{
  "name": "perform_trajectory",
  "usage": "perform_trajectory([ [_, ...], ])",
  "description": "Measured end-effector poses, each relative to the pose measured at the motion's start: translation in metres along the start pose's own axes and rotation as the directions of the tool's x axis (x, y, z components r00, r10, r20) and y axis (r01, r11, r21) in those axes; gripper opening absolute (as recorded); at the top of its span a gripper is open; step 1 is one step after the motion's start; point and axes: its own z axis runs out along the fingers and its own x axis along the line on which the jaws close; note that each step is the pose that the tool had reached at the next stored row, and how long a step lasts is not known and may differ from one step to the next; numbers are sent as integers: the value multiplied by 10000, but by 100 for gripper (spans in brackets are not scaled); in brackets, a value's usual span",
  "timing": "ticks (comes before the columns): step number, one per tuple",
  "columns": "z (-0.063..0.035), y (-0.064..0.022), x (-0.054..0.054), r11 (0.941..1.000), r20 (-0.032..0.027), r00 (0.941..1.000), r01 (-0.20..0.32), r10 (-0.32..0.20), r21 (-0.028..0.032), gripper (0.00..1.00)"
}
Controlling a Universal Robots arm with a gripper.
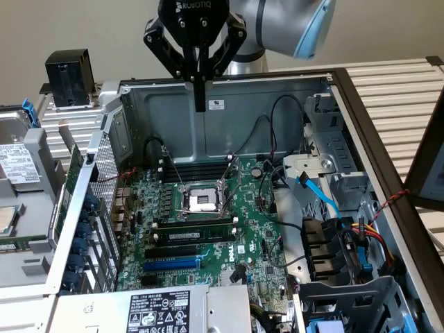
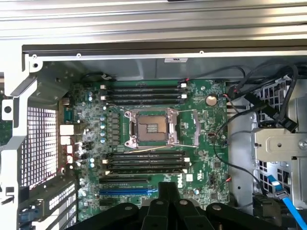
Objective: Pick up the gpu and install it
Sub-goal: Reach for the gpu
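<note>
**Gripper.** In the exterior view the gripper [image 1: 200,103] hangs at the top centre of the frame, in front of the far wall of the open case [image 1: 229,118]. Its two fingers are pressed together and hold nothing. In the wrist view the closed fingertips [image 2: 168,188] point down at the motherboard [image 2: 201,143], near the blue slot [image 2: 127,190].

**GPU.** The gpu [image 1: 67,194] appears as a green card standing on edge at the left of the exterior frame. It sits just outside the case's perforated left wall [image 1: 104,180] and tilts slightly. A silver strip shows at its upper end. The fan shroud cannot be made out from this angle. The card is well apart from the gripper and is not seated in any slot.

**Case interior.**
- The motherboard [image 1: 257,229] lies flat on the case floor.
- The CPU socket [image 1: 203,201] sits at centre frame, uncovered.
- Dark memory slots [image 1: 194,232] run just below the socket, with the blue slot [image 1: 172,263] below them.
- A power supply [image 1: 159,309] with a white label fills the lower left.
- A drive cage [image 1: 333,159] stands at the right, with a blue cable [image 1: 320,198] beside it.

**Surroundings.** A black block [image 1: 68,76] stands at the upper left, outside the case.
</note>
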Motion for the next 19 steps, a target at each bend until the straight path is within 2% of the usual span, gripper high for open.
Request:
perform_trajectory([
  [19, -17, -63, 862, 10000, 1, 10000, 0, 0, -1, 11],
])
